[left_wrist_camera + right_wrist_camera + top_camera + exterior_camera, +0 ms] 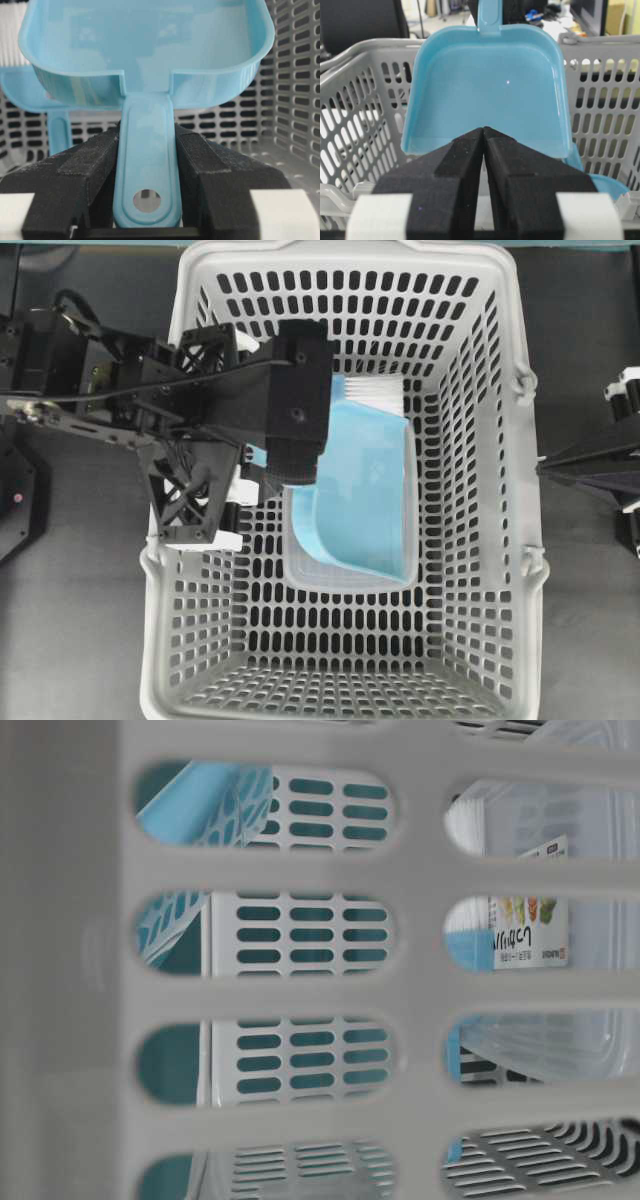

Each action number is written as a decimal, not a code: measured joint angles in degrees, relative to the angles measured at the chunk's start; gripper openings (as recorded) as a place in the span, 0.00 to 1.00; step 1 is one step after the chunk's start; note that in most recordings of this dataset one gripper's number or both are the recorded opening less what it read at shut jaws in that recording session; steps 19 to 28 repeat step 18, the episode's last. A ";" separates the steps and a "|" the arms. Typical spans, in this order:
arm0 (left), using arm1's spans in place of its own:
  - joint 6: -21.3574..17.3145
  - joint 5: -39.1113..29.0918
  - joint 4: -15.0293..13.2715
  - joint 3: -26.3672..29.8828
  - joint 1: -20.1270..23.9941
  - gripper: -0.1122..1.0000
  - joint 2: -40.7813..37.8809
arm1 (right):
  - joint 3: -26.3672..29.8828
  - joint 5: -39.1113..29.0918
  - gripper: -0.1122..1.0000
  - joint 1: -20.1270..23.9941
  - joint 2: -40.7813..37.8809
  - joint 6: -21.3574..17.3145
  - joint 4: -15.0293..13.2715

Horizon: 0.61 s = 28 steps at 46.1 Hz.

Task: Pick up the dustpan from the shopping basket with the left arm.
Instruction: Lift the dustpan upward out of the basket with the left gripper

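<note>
The light blue dustpan is inside the shopping basket, raised off its floor with the scoop facing the right side. My left gripper is shut on the dustpan's thin handle, just above the hang hole. The scoop fills the top of the left wrist view. In the overhead view the black left arm reaches over the basket's left wall, and the wrist block hides the left gripper. My right gripper is shut and empty outside the basket's right wall, facing the dustpan.
A blue hand brush with white bristles lies under the dustpan near the far wall, and its handle shows in the left wrist view. A clear plastic container with a label lies on the basket floor. The basket walls close in on all sides.
</note>
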State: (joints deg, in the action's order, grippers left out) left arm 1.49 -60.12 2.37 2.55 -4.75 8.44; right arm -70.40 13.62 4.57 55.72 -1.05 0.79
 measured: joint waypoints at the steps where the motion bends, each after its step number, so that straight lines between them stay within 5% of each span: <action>1: 0.00 0.00 0.00 0.00 0.00 0.36 0.00 | 0.00 -0.09 0.10 0.00 0.00 0.00 0.00; 28: 0.26 5.27 0.00 -2.20 0.26 0.36 2.29 | 0.00 0.00 0.10 0.00 0.44 0.00 0.00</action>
